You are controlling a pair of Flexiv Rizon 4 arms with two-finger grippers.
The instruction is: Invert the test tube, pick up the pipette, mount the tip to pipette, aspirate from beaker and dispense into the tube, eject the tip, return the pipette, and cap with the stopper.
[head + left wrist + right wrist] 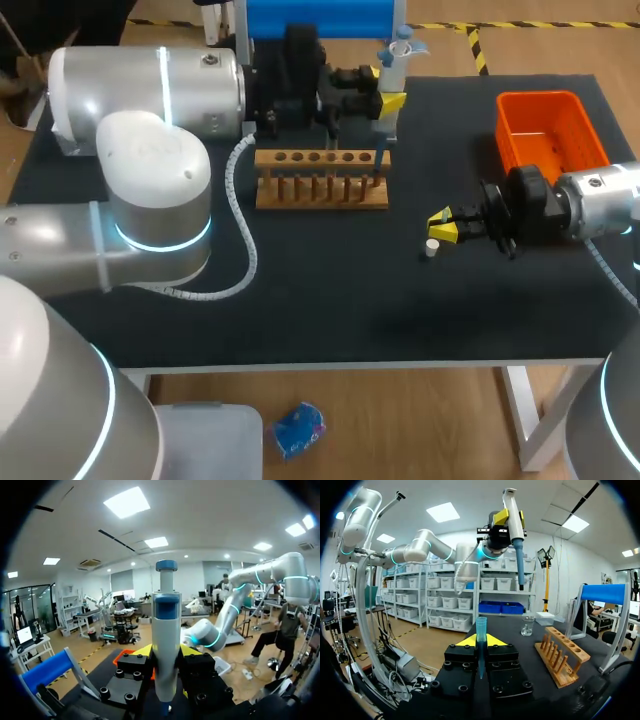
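1. Head view: the left tool point(390, 98) hangs behind the wooden rack point(322, 182), clamped on the pipette point(394, 60), which stands upright with its plunger on top.
2. The left wrist view shows the grip is on the thick lower barrel, with a yellow finger on each side. The smooth plastic body looks rigid and fairly light, but top-heavy. I judge a hold this low is steady enough, though a hard downward push could make the barrel slide between the fingers.
3. The right tool point(481, 641) is closed on a slim blue pipette tip point(481, 629). It holds the tip upright by its narrow lower part, with the wide open collar above the fingers.
4. The tip is probably very light, thin-walled and slightly flexible, so too hard a squeeze may bend it or pop it out sideways. The collar has to stay free, since that is where the pipette nose seats, so a hold below it suits the job.
5. In the right wrist view the pipette hangs high above the tip and off to one side, well apart from it, so mounting is not yet done.
6. A small white stopper point(432, 248) lies on the dark tabletop point(300, 290) just beside the right tool. It looks light and likely to roll or skid.
7. The clear beaker point(527, 626) stands beyond the rack. It is probably glass, so brittle and slick.
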